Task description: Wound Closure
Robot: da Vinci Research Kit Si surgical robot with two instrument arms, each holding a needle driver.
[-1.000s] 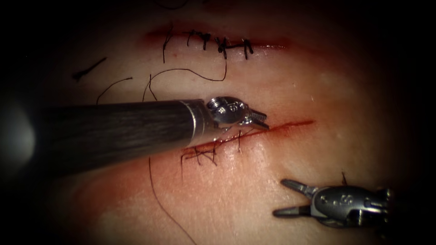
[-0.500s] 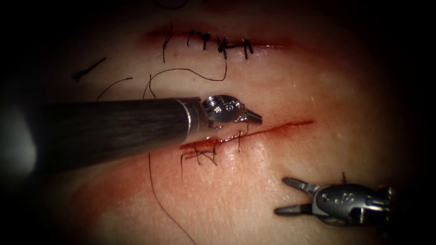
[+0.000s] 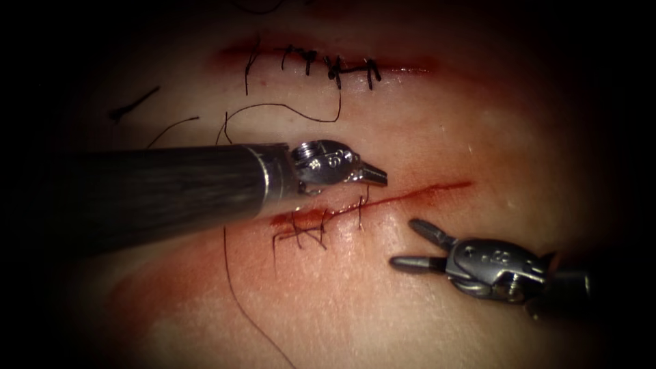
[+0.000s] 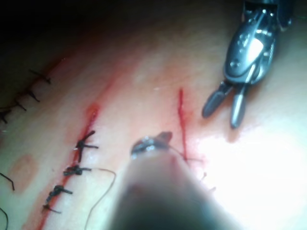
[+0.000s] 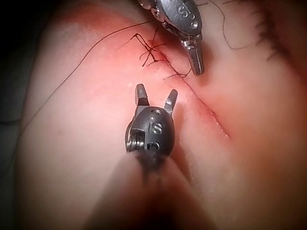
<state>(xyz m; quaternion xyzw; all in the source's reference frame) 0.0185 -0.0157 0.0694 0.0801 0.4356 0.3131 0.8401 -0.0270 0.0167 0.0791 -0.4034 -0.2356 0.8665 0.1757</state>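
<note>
Endoscope view | two grippers: left gripper (image 3: pixel 372 175) closed, thread strand at its tip | right gripper (image 3: pixel 410 246) wide, empty

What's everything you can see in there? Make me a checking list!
Surface: tissue, with red fluid along the cut.
Job's things: cut, its right part open; stitches on its left part; thread trailing over the tissue.
Clutter: cut end of thread; an older stitched cut.
Hands: left hand shut, above the stitches; a strand reaches its tip, hold unclear. Right hand open, holding nothing, beside the cut.
Cables: nothing seen.
Surroundings: nothing seen.
</note>
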